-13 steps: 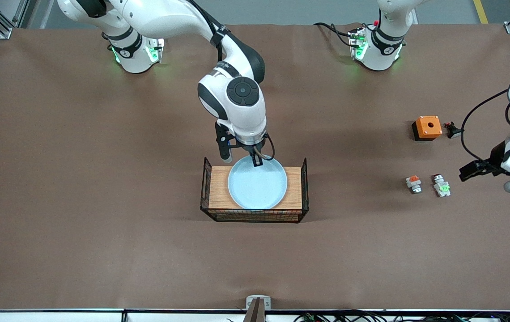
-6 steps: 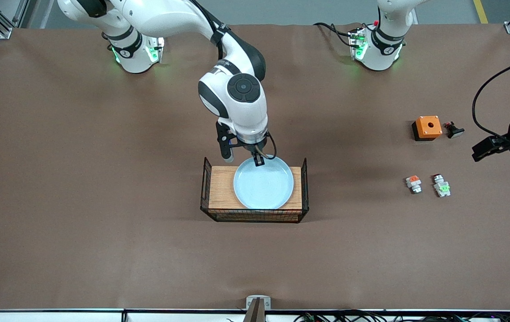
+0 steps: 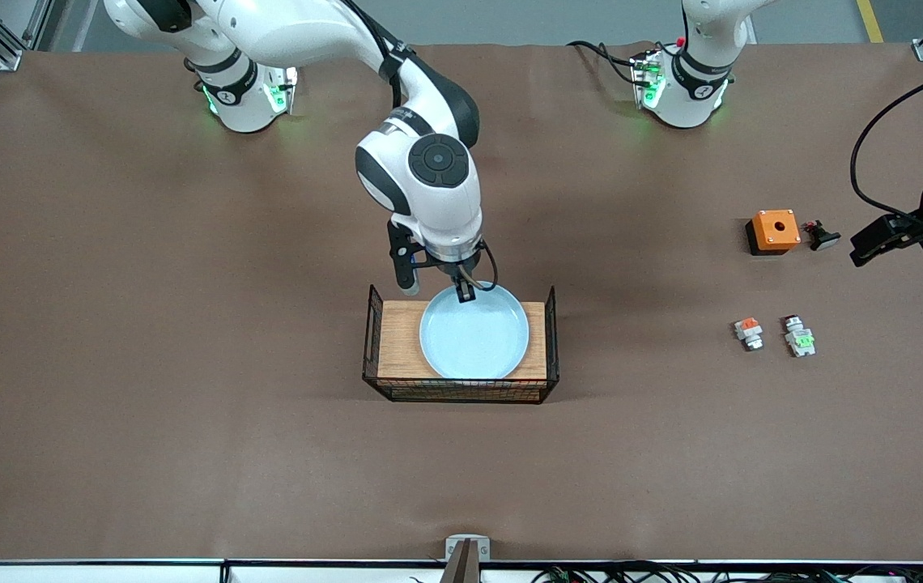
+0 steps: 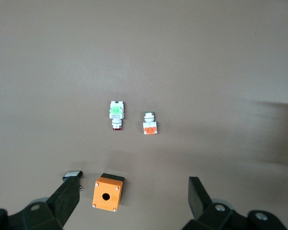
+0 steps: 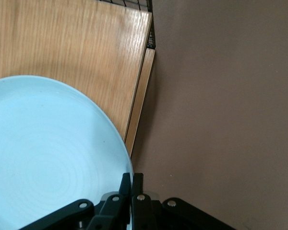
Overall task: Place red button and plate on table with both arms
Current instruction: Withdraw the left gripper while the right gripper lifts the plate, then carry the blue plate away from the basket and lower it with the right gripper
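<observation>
Reaching down from its base, the right arm has its right pincer [image 3: 465, 291] clamped on the rim of the plate [image 3: 474, 332], at the edge farthest from the front camera. The plate is over the wooden board [image 3: 399, 336] in the wire frame [image 3: 461, 394]. The left pincer [image 4: 132, 203] hangs spread wide and empty over the bench [image 3: 186, 453] at the left arm's end, above the orange box [image 3: 774, 230]. The red button [image 3: 800, 338], green-topped, lies on the bench beside the orange-topped block [image 3: 748, 332], nearer the front camera than the box. The right wrist view shows the fingers [image 5: 137, 189] pinched tight on the plate's rim; the left wrist view shows that pincer's gap.
</observation>
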Available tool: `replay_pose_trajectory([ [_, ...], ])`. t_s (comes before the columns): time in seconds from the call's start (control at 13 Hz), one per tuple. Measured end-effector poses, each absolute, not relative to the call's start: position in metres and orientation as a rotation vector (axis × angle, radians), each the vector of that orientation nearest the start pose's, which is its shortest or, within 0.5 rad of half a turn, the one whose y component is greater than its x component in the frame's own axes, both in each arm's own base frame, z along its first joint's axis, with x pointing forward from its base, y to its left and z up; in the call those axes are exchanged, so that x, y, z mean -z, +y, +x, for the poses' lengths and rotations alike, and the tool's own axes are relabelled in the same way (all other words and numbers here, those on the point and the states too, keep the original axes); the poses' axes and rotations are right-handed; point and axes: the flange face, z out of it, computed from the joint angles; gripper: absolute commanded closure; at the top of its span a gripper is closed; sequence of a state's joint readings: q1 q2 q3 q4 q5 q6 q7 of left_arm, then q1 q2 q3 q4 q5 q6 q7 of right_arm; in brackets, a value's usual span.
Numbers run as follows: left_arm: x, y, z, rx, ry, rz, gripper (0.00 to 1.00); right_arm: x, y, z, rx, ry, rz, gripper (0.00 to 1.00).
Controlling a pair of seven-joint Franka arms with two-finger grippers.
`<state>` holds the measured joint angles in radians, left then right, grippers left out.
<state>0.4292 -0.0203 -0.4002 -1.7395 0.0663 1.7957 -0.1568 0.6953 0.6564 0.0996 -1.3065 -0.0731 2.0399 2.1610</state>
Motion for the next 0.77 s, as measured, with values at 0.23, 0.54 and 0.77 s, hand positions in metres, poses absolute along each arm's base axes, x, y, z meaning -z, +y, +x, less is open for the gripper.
replay_pose_trajectory([
  [0.23,-0.589,0.017,0.562,0.132,-0.256,-3.06,0.0,-0.381,0.512,0.534,0.019,1.939,-2.393,0.99],
  [0.54,-0.593,-0.019,0.562,0.142,-0.171,-3.084,0.0,-0.422,0.501,0.528,-0.001,1.966,-2.392,0.99],
  [0.77,-0.599,-0.022,0.563,0.161,-0.165,-3.089,0.0,-0.459,0.483,0.523,-0.078,1.988,-2.401,0.99],
])
